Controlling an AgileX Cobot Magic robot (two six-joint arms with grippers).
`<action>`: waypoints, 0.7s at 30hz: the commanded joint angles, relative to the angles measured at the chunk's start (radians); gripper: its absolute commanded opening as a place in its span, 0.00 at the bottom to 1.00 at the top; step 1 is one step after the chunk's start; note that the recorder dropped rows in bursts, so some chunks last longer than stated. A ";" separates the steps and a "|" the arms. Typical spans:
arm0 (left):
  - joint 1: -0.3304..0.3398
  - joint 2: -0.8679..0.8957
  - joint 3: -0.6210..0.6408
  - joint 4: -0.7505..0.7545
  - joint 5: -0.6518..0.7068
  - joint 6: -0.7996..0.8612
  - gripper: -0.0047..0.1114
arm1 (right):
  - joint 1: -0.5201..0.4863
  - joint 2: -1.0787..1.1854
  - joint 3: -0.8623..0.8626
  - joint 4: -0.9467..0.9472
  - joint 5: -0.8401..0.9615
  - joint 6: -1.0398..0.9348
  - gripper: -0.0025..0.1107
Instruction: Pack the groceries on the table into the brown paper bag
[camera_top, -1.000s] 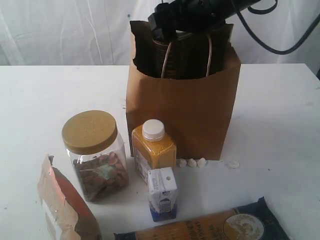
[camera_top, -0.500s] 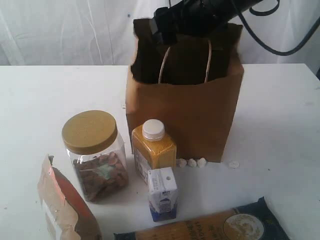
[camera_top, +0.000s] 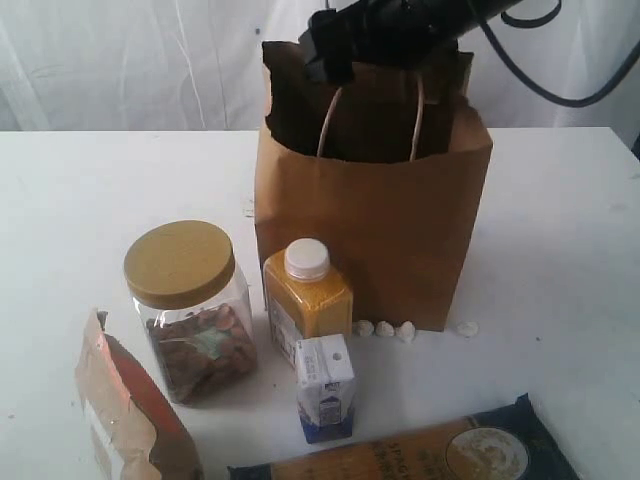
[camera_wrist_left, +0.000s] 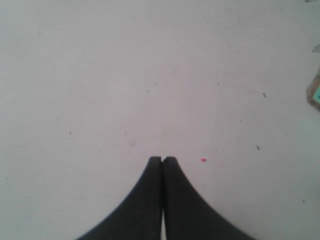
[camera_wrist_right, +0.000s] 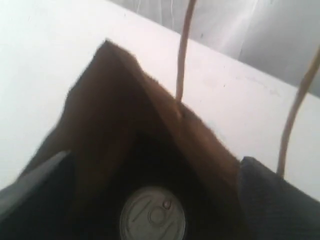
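The brown paper bag (camera_top: 370, 240) stands upright at the back of the table (camera_top: 90, 190). My right gripper (camera_top: 345, 45) hovers over its mouth, open. In the right wrist view its fingers (camera_wrist_right: 272, 195) stand wide apart, and the dark can's silver top (camera_wrist_right: 152, 217) lies deep in the bag, untouched. In front of the bag stand the clear jar with tan lid (camera_top: 190, 310), the yellow bottle (camera_top: 305, 295) and the small carton (camera_top: 325, 388). The orange-brown pouch (camera_top: 125, 420) and the long packet (camera_top: 420, 455) lie at the near edge. My left gripper (camera_wrist_left: 162, 159) is shut, empty, over bare table (camera_wrist_left: 150, 75).
Small white pebble-like bits (camera_top: 385, 328) lie at the foot of the bag. The bag's paper loop handles (camera_top: 415, 120) hang at its mouth under the right arm. A white curtain hangs behind the table. The edge of some item (camera_wrist_left: 315, 95) shows in the left wrist view.
A second ago the dark can showed at the bag's mouth under my right gripper. It has since dropped inside, out of the exterior view, and the bag's top has shifted slightly.
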 joint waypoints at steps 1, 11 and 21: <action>-0.004 -0.004 0.007 -0.005 -0.001 -0.002 0.04 | 0.001 -0.060 -0.009 -0.003 -0.113 -0.003 0.74; -0.004 -0.004 0.007 -0.005 -0.001 -0.002 0.04 | 0.001 -0.223 -0.009 -0.028 -0.106 -0.003 0.74; -0.004 -0.004 0.007 -0.005 -0.001 -0.002 0.04 | -0.005 -0.299 0.002 -0.693 0.254 0.176 0.24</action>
